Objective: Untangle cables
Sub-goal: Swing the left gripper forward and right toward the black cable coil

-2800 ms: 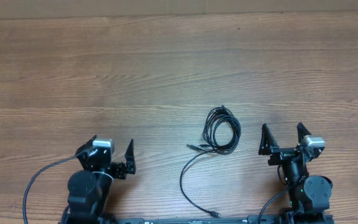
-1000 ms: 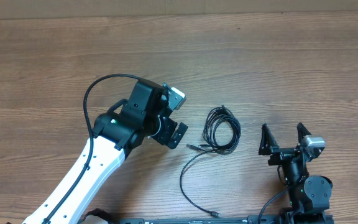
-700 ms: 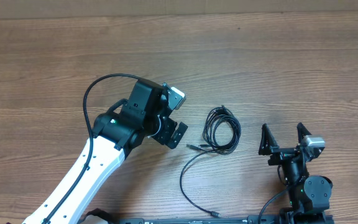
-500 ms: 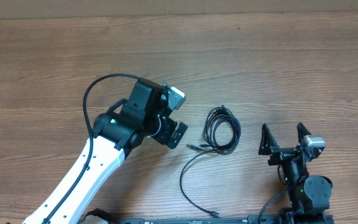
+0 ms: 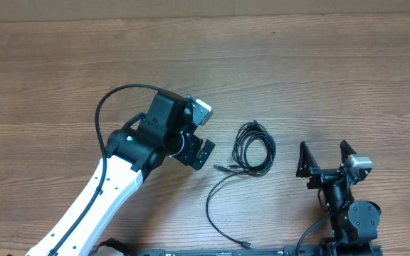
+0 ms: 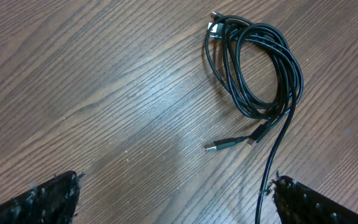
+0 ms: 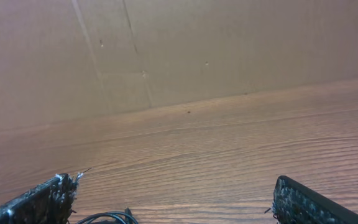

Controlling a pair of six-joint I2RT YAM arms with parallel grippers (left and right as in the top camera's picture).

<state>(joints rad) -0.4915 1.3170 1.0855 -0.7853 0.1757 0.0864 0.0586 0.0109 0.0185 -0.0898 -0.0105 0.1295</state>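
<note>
The cables (image 5: pixel 253 148) lie as a coiled black bundle in the table's middle, with one long tail (image 5: pixel 216 206) curving toward the front edge and ending in a plug (image 5: pixel 245 244). In the left wrist view the coil (image 6: pixel 257 68) lies ahead, a loose plug (image 6: pixel 219 145) points left, and the tail (image 6: pixel 273 162) runs down beside the right finger. My left gripper (image 5: pixel 203 142) is open and empty, just left of the coil. My right gripper (image 5: pixel 324 158) is open and empty, resting right of the coil. A sliver of cable (image 7: pixel 104 218) shows in the right wrist view.
The wooden table (image 5: pixel 62 71) is bare around the cables. A cardboard wall (image 7: pixel 166 50) stands along the far edge. The left arm's own thick black wire (image 5: pixel 109 107) loops above its wrist.
Since 2.8 s ago the left arm has reached out from its rest at the front left to beside the coil. Over the last second nothing has moved.
</note>
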